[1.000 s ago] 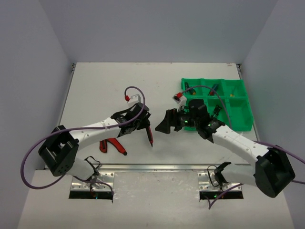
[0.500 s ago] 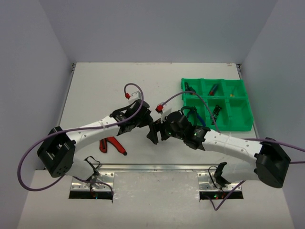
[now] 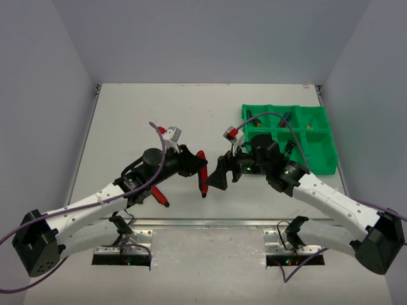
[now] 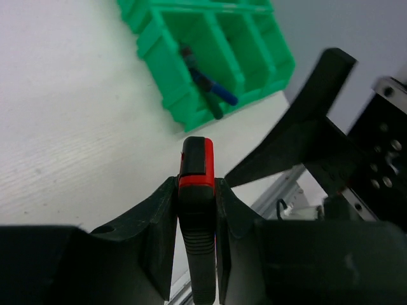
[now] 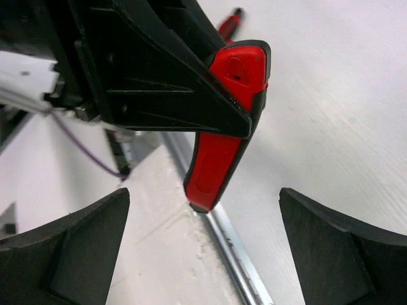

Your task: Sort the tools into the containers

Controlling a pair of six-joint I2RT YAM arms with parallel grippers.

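Note:
My left gripper (image 3: pixel 194 164) is shut on a red-and-black tool handle (image 3: pixel 202 173) and holds it above the table's middle. In the left wrist view the handle (image 4: pixel 196 190) sits pinched between both fingers. My right gripper (image 3: pixel 219 178) faces it from the right, open, just short of the handle. In the right wrist view the red handle (image 5: pixel 222 152) hangs ahead of the right gripper (image 5: pixel 203 244), whose fingers (image 5: pixel 63 254) stand wide apart on either side of it without touching. The green tray (image 3: pixel 321 166) lies at the right with several tools in its compartments.
Red-handled cutters (image 3: pixel 159 196) lie on the table under my left arm, near the front edge. A blue-handled tool (image 4: pixel 213 89) rests in a near compartment of the tray (image 4: pixel 152 44). A metal rail (image 3: pixel 203 222) runs along the front edge.
The left arm has raised its gripper, still holding the red tool. The right gripper came in close to the tool, then backed off a little to the right.

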